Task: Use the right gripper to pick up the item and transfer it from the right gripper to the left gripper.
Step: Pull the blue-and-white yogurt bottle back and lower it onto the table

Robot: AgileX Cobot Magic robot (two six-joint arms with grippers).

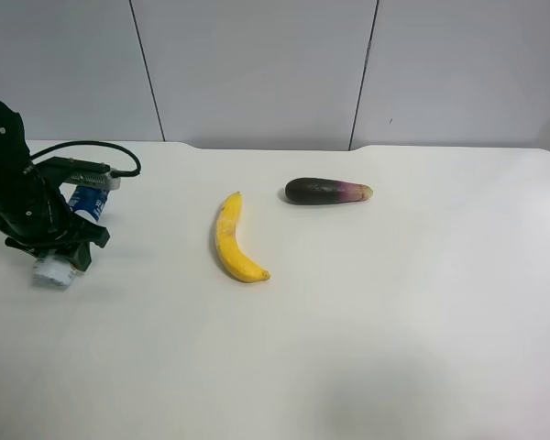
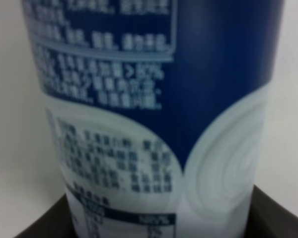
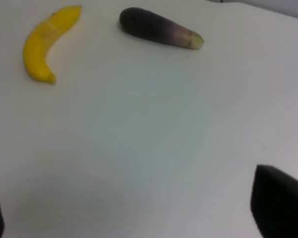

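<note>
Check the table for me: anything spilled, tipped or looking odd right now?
Nothing spilled or damaged. The banana and eggplant lie apart on the white table. The bottle sits in the left gripper; the right gripper is open and empty.

Banana left of eggplant, apart, both on table.

A robot test bench in a lab or plain workroom, by the look of it; a bare white table fills the scene; behind it at the far side stand plain grey wall panels with dark seams; a black robot arm with a looping cable works at the left edge; a banana and an eggplant lie loose as props.
</note>
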